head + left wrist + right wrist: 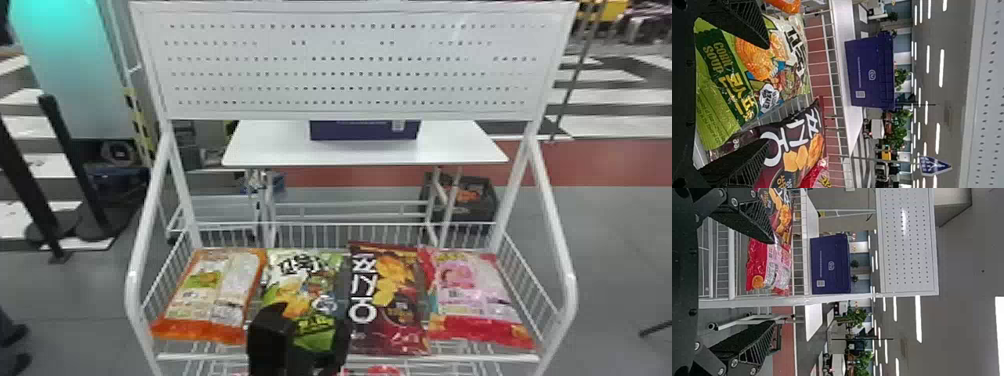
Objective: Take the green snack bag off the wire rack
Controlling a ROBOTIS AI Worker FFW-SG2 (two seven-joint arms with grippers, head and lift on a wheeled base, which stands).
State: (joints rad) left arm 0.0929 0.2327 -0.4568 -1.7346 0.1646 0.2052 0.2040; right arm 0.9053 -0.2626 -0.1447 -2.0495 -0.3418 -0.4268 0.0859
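Observation:
The green snack bag (305, 285) lies in the wire rack (350, 358), between an orange-edged bag and a dark red one. At its near end, my left gripper (311, 336) stands open, one finger by each side of the bag. In the left wrist view, the green bag (723, 86) shows between the spread fingers of the left gripper (768, 93), which is not shut on it; the lower finger overlaps the dark red bag. My right gripper (773, 282) is open with nothing gripped, near the rack's right side in the right wrist view.
The dark red bag (387, 300) is close on the green bag's right, the orange-edged bag (215, 295) on its left. A pink-red bag (472, 300) lies farther right. A white perforated panel (350, 65) rises above the rack; a blue box (364, 130) stands behind.

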